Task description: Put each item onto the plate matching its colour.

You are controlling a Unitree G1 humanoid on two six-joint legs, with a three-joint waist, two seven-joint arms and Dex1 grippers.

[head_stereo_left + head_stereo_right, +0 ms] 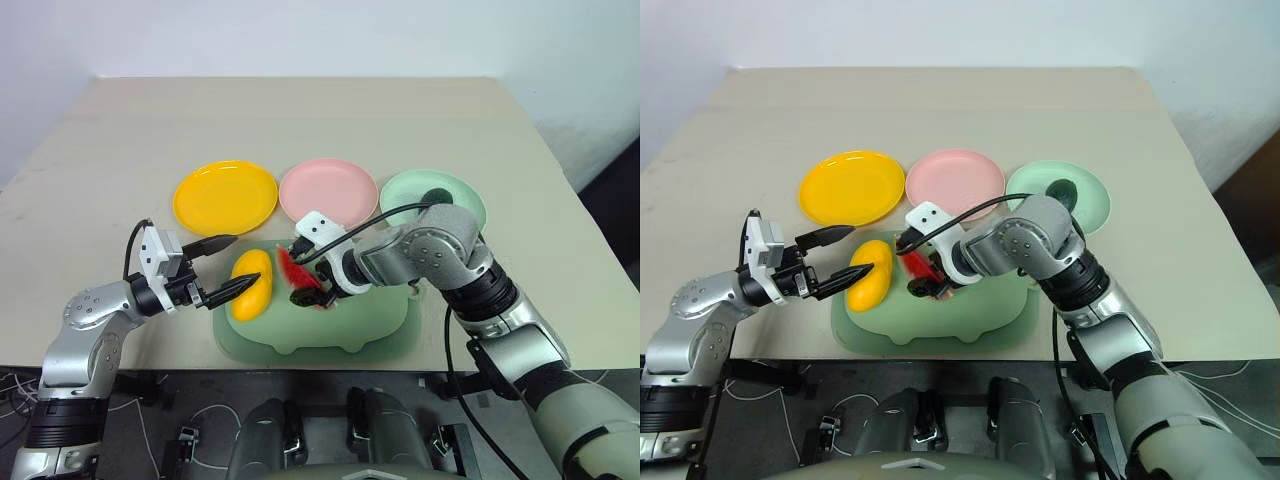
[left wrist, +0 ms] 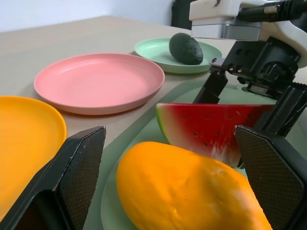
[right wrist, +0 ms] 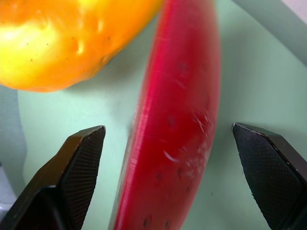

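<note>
The yellow-orange mango (image 1: 251,284) and the thin red watermelon wedge (image 1: 291,266) lie side by side on a green mat (image 1: 370,322). My right gripper (image 1: 310,282) points down over the wedge, open, with one finger on each side of it (image 3: 172,134). My left gripper (image 1: 238,262) is open just left of the mango, its nearer fingertip at the fruit's edge. The dark green avocado (image 1: 435,195) rests on the mint green plate (image 1: 460,205). The yellow plate (image 1: 225,197) and the pink plate (image 1: 328,192) hold nothing.
The three plates stand in a row just behind the mat. Bare beige tabletop (image 1: 300,120) stretches beyond them. The mat's front reaches close to the table's near edge.
</note>
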